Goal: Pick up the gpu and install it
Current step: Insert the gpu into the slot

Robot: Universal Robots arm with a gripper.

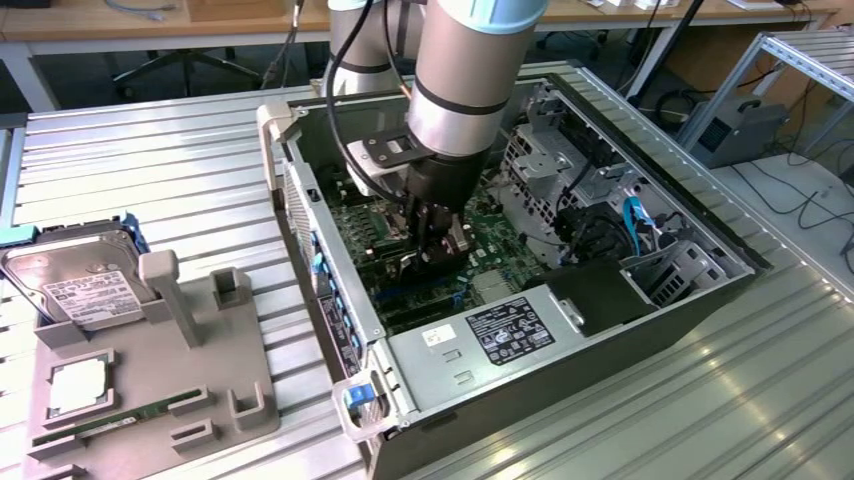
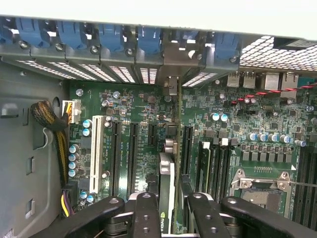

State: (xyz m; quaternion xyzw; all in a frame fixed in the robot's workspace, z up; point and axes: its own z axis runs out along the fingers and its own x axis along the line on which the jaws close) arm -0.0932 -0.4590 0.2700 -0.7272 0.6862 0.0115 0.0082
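gpu: stands on edge inside the computer case (image 1: pixel 300 200), low over the motherboard (image 2: pixel 237 129); the gpu (image 2: pixel 167 188) runs from between the fingers toward the rear slot openings (image 2: pixel 148 74).
pincer: the pincer (image 2: pixel 171 218) is narrowed down around the card, with a finger (image 2: pixel 146 213) on each side of it; I judge this a grip on the card's top edge.
seating: whether the card's edge is already in its slot cannot be told, because the card hides it.
risk, misalignment: a card slightly tilted or off line would land beside its slot or against the neighbouring black slot (image 2: pixel 186 144), and pressing it there could bend the board.
risk, bracket: the metal end could catch on the rear frame near the blue clips (image 2: pixel 148 42) and jam.
risk, slip: a thin edge held between narrow fingers could twist under load.
wrist view adds: the slot rows, the card's line toward the rear opening, the CPU socket (image 2: pixel 257 191).
exterior view adds: the pincer (image 1: pixel 438 235) deep in the case with the gpu (image 1: pixel 447 250), and the hard drive (image 1: pixel 74 285) and memory stick (image 1: pixel 120 418) on a grey holder (image 1: pixel 200 400) on the surface (image 1: pixel 134 160).
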